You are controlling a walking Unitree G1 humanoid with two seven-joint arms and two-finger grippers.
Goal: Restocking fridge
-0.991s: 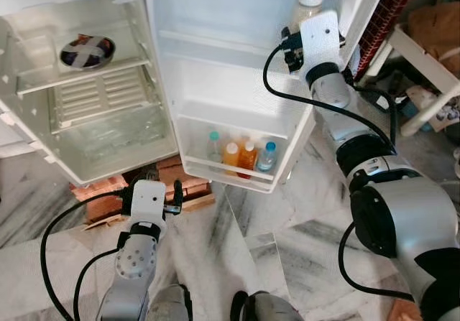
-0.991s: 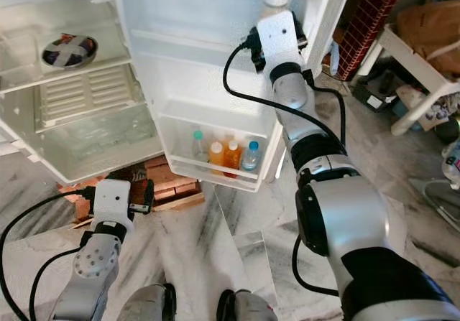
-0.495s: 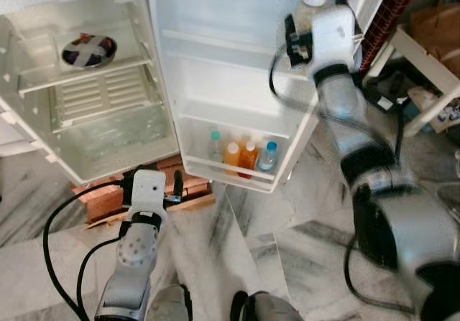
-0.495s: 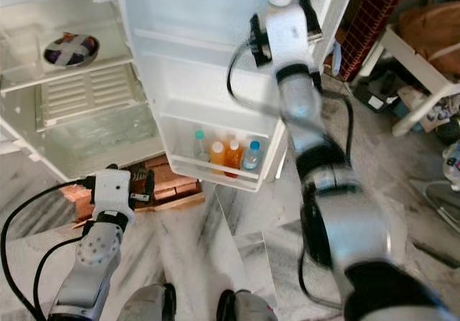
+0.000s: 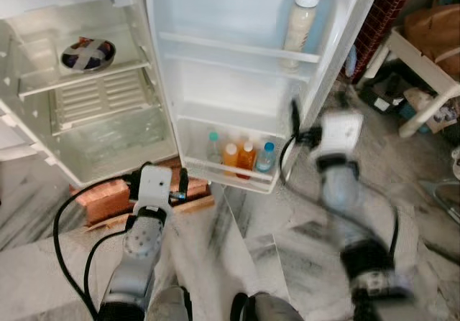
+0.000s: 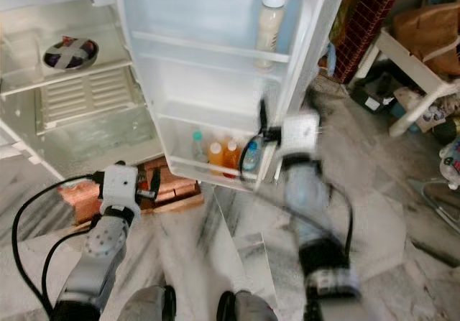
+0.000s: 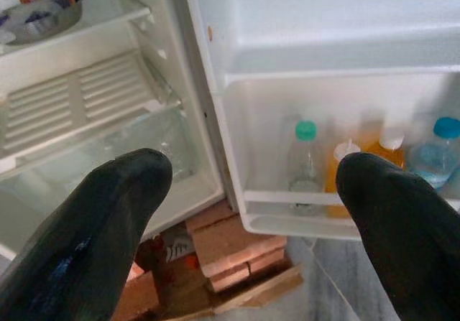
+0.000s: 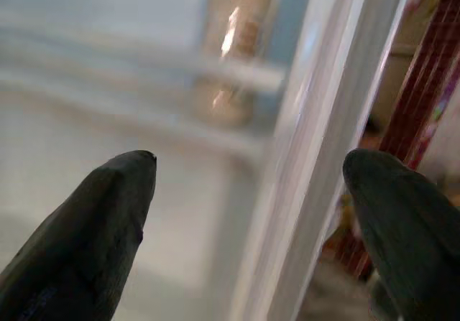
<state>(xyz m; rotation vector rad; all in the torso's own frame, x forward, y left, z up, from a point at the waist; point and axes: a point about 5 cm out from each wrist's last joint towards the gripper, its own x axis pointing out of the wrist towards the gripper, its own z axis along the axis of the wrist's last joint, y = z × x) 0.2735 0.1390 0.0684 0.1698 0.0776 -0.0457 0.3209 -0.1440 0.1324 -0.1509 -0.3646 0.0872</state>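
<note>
While the fridge (image 5: 86,141) is standing open, its door (image 5: 237,84) is carrying a tall cream bottle (image 5: 300,26) on the upper shelf and four small bottles (image 5: 241,156) in the bottom bin. Both the right gripper (image 8: 251,213), blurred beside the door's edge, and the left gripper (image 7: 251,213), low before the bin, are holding their jaws wide apart, grasping nothing. A bowl (image 5: 87,52) is sitting on an inner shelf.

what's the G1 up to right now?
Restocking the fridge. A tall cream bottle stands on the open door's upper shelf; four small bottles sit in the bottom door bin. The right end effector is open and empty, blurred, low beside the door. The left end effector is open near the bricks.
</note>
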